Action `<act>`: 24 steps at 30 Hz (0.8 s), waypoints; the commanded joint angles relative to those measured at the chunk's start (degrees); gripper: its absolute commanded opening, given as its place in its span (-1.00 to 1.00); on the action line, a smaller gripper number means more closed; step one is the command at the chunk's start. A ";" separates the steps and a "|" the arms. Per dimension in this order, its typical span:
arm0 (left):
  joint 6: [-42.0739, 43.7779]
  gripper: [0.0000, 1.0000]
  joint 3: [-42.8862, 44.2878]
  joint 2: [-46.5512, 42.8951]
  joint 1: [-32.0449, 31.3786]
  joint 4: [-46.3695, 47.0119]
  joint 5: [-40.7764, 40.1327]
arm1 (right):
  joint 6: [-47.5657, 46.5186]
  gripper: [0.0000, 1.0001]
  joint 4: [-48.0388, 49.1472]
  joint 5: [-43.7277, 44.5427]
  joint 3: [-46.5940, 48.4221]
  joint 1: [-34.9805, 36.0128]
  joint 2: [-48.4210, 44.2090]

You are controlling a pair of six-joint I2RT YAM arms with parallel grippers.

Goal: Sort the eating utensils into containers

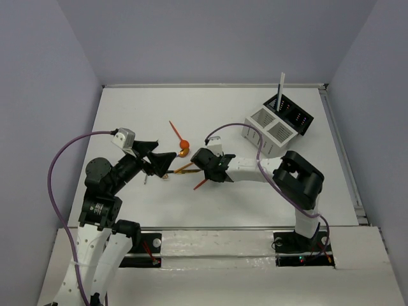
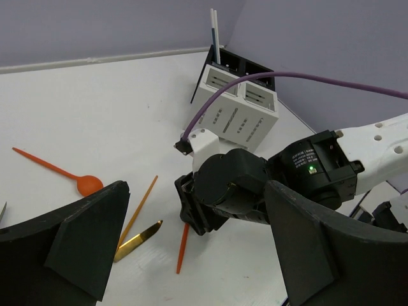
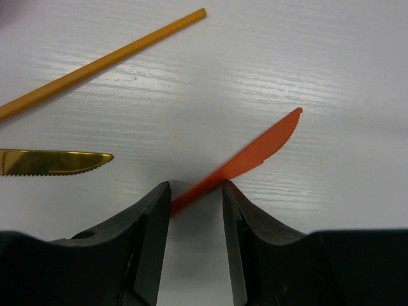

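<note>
Grasp step: your right gripper (image 3: 196, 188) straddles the handle of the orange knife (image 3: 255, 152), jaws parted (left gripper (image 1: 164, 164) likewise agape, empty); next, close squarely, then lift.

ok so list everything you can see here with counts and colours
orange spoon: 1, orange, flat on the table, left of centre
orange-red knife: 1, flat, its handle between the right pincer's fingers
gold knife: 1, flat, beside the orange-red knife
orange-yellow stick: 1, flat, by the gold knife
white sticks: 2, upright in the black box
white caddy: 1, slatted, far right of the table
black box: 1, perforated, joined to the caddy's far side
table: 1, white
purple cables: 2, one per arm
left pincer: 1, black, open, empty, near the spoon
right pincer: 1, black, open, astride the knife handle
</note>
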 commanded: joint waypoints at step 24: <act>-0.34 0.98 0.92 -0.58 -0.19 3.10 0.84 | -6.39 -0.21 -5.94 -7.30 -7.88 -1.21 -10.20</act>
